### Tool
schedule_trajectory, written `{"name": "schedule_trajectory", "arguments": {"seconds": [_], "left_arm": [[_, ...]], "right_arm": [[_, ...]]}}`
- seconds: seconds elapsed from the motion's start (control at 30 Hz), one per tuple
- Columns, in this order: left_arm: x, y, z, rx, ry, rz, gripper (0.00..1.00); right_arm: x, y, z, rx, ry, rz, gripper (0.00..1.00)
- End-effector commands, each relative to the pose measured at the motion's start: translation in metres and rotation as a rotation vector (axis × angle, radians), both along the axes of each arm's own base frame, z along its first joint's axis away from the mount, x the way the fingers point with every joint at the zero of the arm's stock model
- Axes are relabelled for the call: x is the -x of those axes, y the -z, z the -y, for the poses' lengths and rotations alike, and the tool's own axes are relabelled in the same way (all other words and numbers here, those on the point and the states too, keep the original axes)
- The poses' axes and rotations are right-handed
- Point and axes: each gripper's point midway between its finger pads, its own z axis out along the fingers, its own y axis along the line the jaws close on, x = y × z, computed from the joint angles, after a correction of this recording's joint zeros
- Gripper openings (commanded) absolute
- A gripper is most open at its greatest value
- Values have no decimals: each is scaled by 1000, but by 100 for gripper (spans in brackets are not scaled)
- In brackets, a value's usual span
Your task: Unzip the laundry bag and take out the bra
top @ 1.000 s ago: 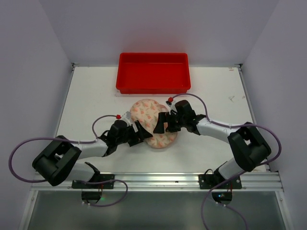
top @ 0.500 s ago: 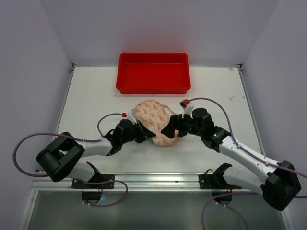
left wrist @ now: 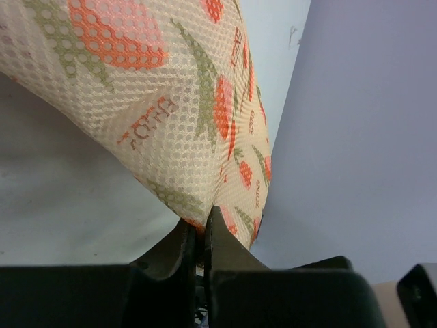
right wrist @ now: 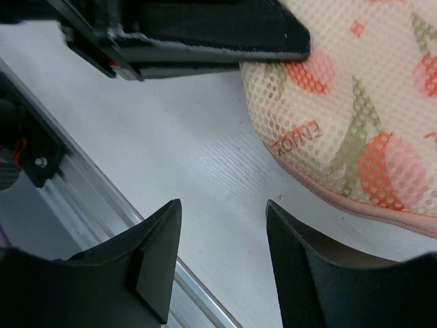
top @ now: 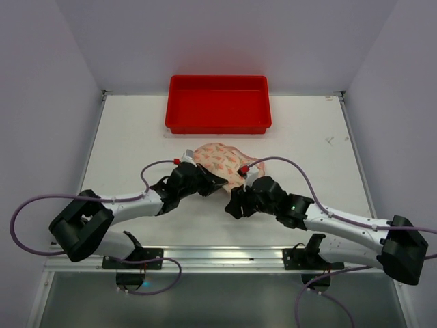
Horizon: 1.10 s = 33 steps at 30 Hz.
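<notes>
Looking down from the top, where is the laundry bag (top: pixel 217 158)? asks Mia

It lies in the middle of the white table (top: pixel 136 137), near the red tray (top: pixel 218 126) but not touching it, says Ben

What is the left gripper (top: pixel 213 183) doing?

It pinches the near edge of the bag. In the left wrist view its two black fingers (left wrist: pixel 225 260) are pressed tight together, and a bit of the cream mesh is caught between them. The mesh rises up from the tips, so that edge is lifted a little off the table

What does the bag look like up close?

It is cream net with red-orange and green marks and small letters on it. A pink trim (right wrist: pixel 355 205) runs along its edge

And the right gripper (top: pixel 231 205)?

It is low over the table, just beside the near side of the bag and close to the left gripper. Its fingers (right wrist: pixel 153 253) stand apart. Between them I see only bare table, so it holds nothing

Does it touch the bag?

I cannot tell. The pink trim is right by one finger

Is the zipper open?

I cannot tell from these views
</notes>
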Motion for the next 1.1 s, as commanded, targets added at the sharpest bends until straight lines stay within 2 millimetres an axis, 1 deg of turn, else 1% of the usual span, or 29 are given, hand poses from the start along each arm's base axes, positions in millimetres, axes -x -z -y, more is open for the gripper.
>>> {"name": "schedule_trajectory", "arguments": {"seconds": [0.0, 0.03, 0.07, 0.1, 0.13, 0.27, 0.33, 0.37, 0.63, 0.67, 0.73, 0.77, 0.87, 1.0, 1.07], "left_arm": [[-10, -34, 1, 61, -74, -5, 0], [-8, -31, -1, 47, -79, -25, 0], [-8, -36, -1, 53, -80, -25, 0], [-11, -36, -5, 44, -106, -18, 0], [-11, -34, -6, 38, -111, -30, 0], [-9, -36, -5, 43, -111, -49, 0], [-9, -35, -4, 42, -103, -57, 1], [-9, -36, -2, 42, -101, -59, 1], [-10, -34, -2, 35, -108, -77, 2], [-10, -34, -1, 36, -109, -78, 2], [-11, -34, -1, 38, -108, -79, 2], [-11, -34, 0, 37, -108, -80, 2], [-12, -33, 1, 35, -109, -83, 2], [-13, -33, 1, 35, -107, -78, 2], [-12, -32, 1, 33, -106, -78, 2]], "right_arm": [[-25, -2, -2, 34, 101, 97, 55], [-31, 0, 1, 54, 134, 115, 56], [-35, 3, 2, 71, 152, 121, 56], [-40, -1, 0, 62, 164, 143, 56], [-43, -2, 0, 67, 173, 153, 56], [-57, -12, -3, 56, 214, 206, 57], [-60, -14, -6, 51, 207, 225, 57], [-62, -18, -10, 29, 203, 242, 56], [-65, -33, -24, -45, 176, 286, 48], [-66, -38, -26, -60, 175, 296, 48], [-67, -42, -28, -64, 170, 307, 45], [-68, -48, -29, -84, 169, 320, 44], [-70, -53, -33, -97, 166, 333, 43], [-74, -49, -35, -84, 173, 337, 40], [-74, -51, -36, -88, 171, 336, 39]]}}
